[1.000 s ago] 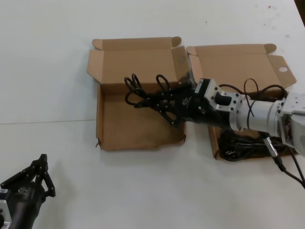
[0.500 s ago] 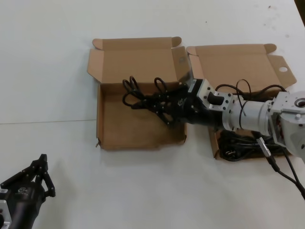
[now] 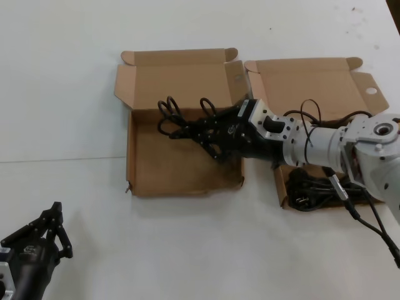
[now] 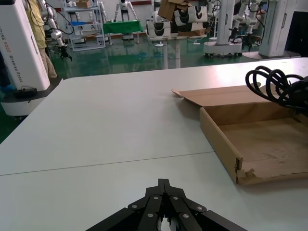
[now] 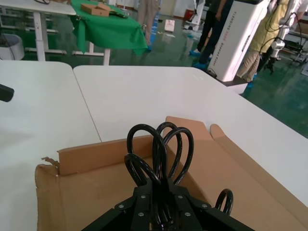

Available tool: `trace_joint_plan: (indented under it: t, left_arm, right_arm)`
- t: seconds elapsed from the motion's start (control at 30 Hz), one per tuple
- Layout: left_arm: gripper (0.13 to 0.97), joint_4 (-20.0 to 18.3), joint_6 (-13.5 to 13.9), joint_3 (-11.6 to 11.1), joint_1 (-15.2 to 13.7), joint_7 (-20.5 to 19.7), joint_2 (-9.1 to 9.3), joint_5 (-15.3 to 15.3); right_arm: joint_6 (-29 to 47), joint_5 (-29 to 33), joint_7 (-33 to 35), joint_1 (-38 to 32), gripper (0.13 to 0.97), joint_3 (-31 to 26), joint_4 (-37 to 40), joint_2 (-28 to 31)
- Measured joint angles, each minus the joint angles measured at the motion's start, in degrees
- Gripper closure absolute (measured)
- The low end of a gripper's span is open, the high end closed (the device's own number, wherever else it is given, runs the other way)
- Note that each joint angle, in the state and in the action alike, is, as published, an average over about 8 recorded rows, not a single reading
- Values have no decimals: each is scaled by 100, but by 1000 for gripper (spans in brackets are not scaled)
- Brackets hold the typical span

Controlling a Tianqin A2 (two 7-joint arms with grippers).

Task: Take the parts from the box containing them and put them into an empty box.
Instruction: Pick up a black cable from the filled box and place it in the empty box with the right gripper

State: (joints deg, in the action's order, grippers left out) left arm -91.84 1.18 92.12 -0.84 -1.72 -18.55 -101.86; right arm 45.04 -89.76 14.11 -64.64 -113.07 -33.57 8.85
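Two flat brown cardboard boxes lie open side by side. The right box has a round hole in its lid flap and holds black coiled cables. The left box has a torn low front wall and a bare floor; it also shows in the left wrist view and the right wrist view. My right gripper is shut on a black cable bundle and holds it over the left box, loops sticking out past the fingertips. My left gripper is shut and empty at the near left.
The white table surrounds both boxes. Both lids stand open toward the far side. My right arm reaches across the right box's front part. A seam in the tabletop runs left from the left box.
My right gripper has carried the cable bundle a little farther left and toward the back wall of the left box. The left arm has not moved.
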Motion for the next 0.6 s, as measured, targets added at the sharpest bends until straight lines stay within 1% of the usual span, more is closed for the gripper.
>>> trace_joint_plan:
  t: [0.23,0.6]
  left_arm:
    - [941,0,0,0,0,0,0,0]
    - [941,0,0,0,0,0,0,0]
  right_arm:
    - [-201,-1,0,-56,894,-47,155,-80]
    - [-336,-26,0,-67,869,50,232,-194]
